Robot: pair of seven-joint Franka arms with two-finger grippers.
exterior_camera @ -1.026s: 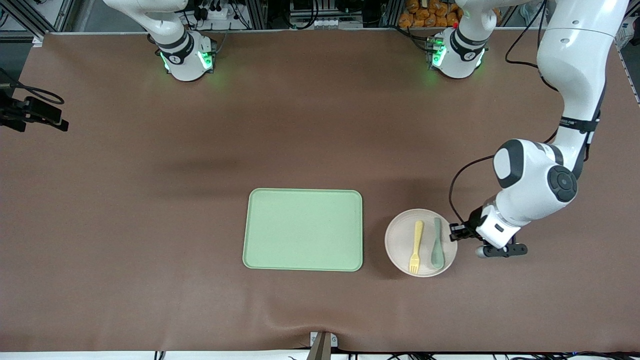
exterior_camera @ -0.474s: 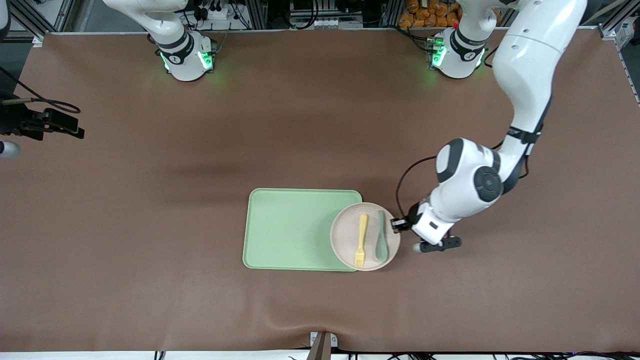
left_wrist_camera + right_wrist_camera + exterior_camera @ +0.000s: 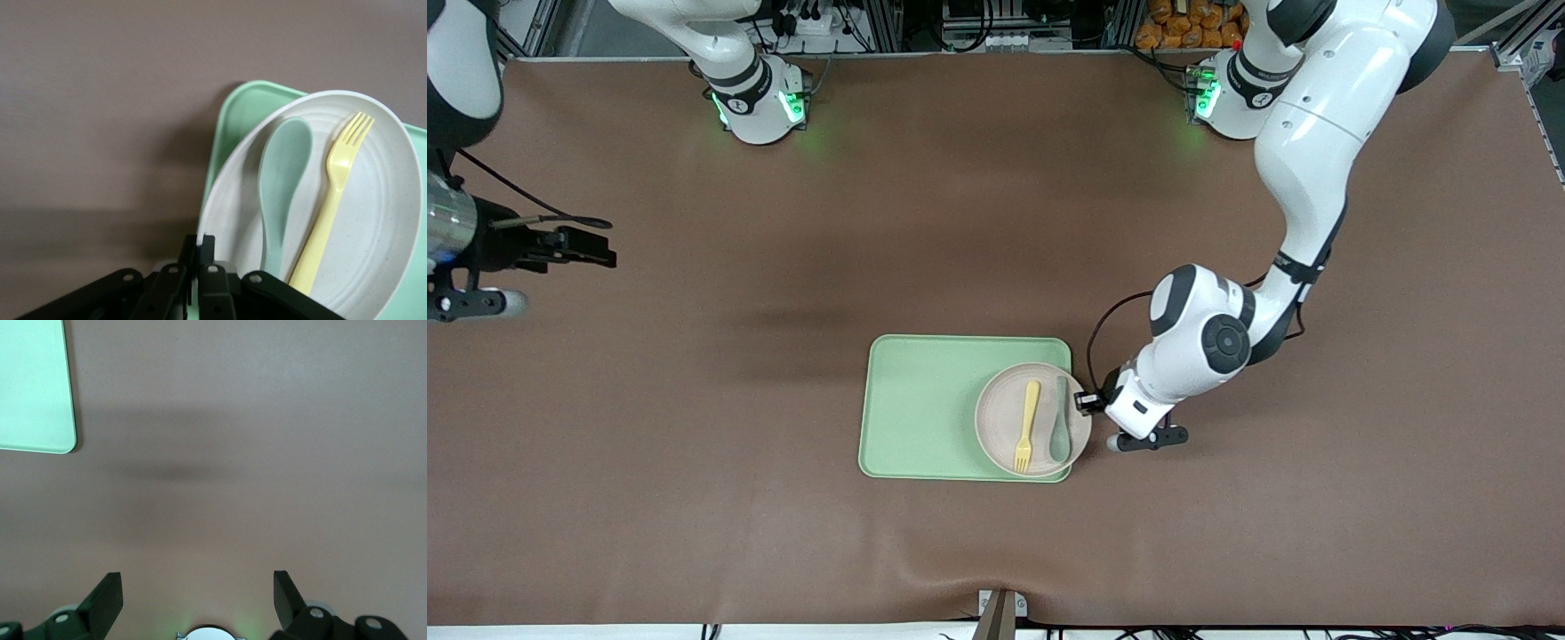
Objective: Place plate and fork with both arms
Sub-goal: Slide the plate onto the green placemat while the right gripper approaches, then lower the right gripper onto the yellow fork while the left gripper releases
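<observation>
- I saw the plate [image 3: 1005, 418] sitting over the end of the green tray [image 3: 925, 409] that lies toward the left arm's end of the table; its rim overhung the tray's edge slightly on that side.
- In the plate lay the fork [image 3: 1026, 426] and a grey-green spoon [image 3: 1060, 431], side by side and lengthwise parallel, fork tines and spoon bowl both pointing toward the front camera. The spoon lay on the left gripper's side of the fork.
- The rest of the tray was bare green surface.
- The left gripper [image 3: 1087, 402] was at the plate's rim, on the side toward the left arm's end of the table. In the left wrist view its fingers [image 3: 207, 250] were pressed together on the rim of the plate [image 3: 373, 220], pinching it; the spoon [image 3: 283, 173] and fork [image 3: 333, 200] showed just past them.
- The right gripper [image 3: 198, 593] hung over bare brown table [image 3: 694, 498] at the right arm's end, fingers spread wide with nothing between them; a corner of the tray [image 3: 37, 393] showed in its wrist view.
</observation>
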